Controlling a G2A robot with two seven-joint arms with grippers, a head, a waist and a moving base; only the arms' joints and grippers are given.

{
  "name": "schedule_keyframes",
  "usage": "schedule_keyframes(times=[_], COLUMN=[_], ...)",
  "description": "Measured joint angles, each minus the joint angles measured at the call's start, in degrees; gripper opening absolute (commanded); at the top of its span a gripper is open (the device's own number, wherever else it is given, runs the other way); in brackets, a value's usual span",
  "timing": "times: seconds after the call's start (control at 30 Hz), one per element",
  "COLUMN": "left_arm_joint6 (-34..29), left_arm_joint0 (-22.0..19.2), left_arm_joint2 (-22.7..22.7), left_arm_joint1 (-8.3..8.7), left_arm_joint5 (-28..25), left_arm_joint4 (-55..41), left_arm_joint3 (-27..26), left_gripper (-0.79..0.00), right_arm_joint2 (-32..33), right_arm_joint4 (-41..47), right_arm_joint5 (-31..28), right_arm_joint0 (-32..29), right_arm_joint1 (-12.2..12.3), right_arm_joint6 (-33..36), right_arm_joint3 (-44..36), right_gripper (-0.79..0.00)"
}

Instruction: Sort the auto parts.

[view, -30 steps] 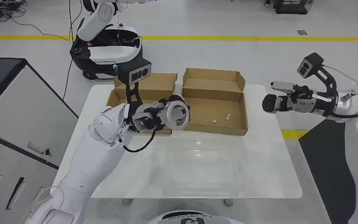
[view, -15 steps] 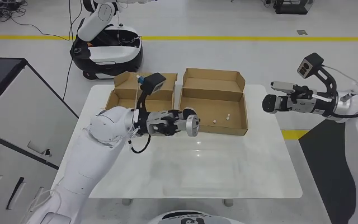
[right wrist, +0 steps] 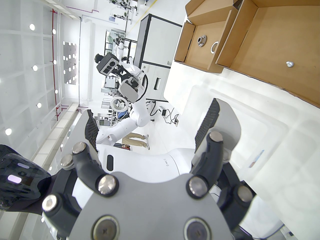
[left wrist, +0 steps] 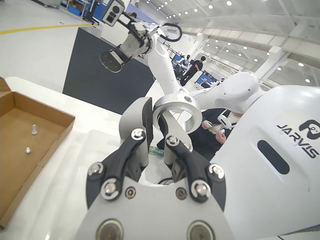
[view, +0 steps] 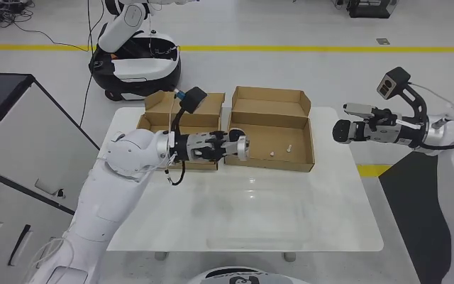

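Your left gripper (left wrist: 155, 116) clamps a metal ring (left wrist: 170, 101) over the seam where the two cardboard boxes meet. The left box (right wrist: 183, 48) holds a flanged hub (right wrist: 201, 40) and a white ring (right wrist: 214, 46). The right box (view: 269, 165) holds two bolts (view: 272, 152). Your right gripper (right wrist: 152, 121) hangs wide open at the table's right edge, gripping nothing.

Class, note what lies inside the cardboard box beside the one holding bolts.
A flanged metal part and a thin ring lie on the floor of this cardboard box. Its walls and the bolt box hide part of that floor; from above, the left arm covers more.
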Motion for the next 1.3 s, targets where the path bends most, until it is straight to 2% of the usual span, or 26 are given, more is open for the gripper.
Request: schedule_keyframes(times=[0.2,0.3,0.5,0.83,0.97,1.3], left_arm_joint6=[-3.9,-5.9,-6.7,-6.1,-6.7,-12.8], left_arm_joint0=[-1.4,-2.1,-2.8,-2.7,-4.0,-8.6], left_arm_joint2=[-0.8,-0.9,-1.6,-1.4,-1.1,-0.3], left_arm_joint1=[0.9,1.27,1.79,1.82,2.14,3.39], left_arm_joint5=[9.1,11.6,15.6,16.3,19.8,28.1], left_arm_joint4=[10.5,13.9,16.9,18.0,23.0,40.7], left_arm_joint3=[2.4,3.4,5.7,5.7,6.6,9.6], left_gripper=[-0.785,-0.785,-0.785,-0.785,-0.785,-0.785], right_arm_joint2=[0.0,0.0,0.0,0.0,0.0,0.0], right_arm_joint4=[0.0,0.0,0.0,0.0,0.0,0.0], right_arm_joint5=[0.0,0.0,0.0,0.0,0.0,0.0], right_arm_joint0=[0.0,0.0,0.0,0.0,0.0,0.0], right_arm_joint1=[0.0,0.0,0.0,0.0,0.0,0.0], right_arm_joint6=[0.0,0.0,0.0,0.0,0.0,0.0], right_arm_joint3=[0.0,0.0,0.0,0.0,0.0,0.0], right_gripper=[0.0,0.0,0.0,0.0,0.0,0.0])
